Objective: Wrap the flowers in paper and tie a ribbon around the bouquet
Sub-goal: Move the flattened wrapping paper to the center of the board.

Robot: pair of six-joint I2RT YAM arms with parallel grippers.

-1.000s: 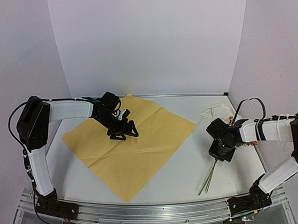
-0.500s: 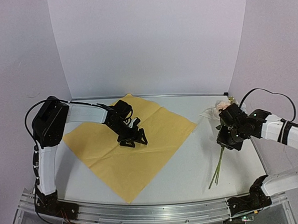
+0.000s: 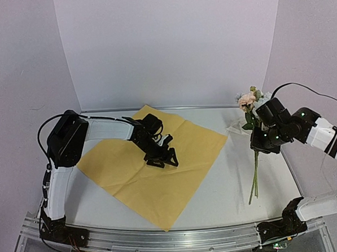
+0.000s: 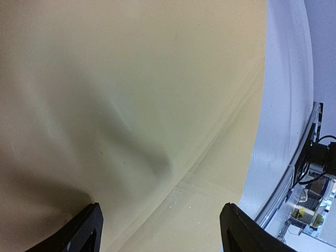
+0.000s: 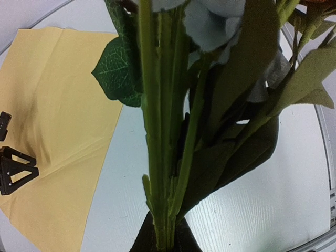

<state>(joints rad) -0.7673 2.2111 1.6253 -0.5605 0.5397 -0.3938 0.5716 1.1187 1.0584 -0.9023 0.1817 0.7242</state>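
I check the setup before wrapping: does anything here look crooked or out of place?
The paper lies cornerwise to the table edges, with creases across it. The ribbon sits bunched at the table's far right. Nothing looks spilled or damaged.

Matt, softly creased yellow paper [image 3: 139,184]; smooth white table [image 3: 228,182]; plastic-looking green-stemmed flowers [image 5: 157,157]

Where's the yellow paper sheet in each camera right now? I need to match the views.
Top external: the paper lies left of centre on the table, under the left claw.
Left wrist: it fills nearly the whole picture.
Right wrist: left side, beside the flowers.
Shared landmark: the open left claw, over the paper in all three.
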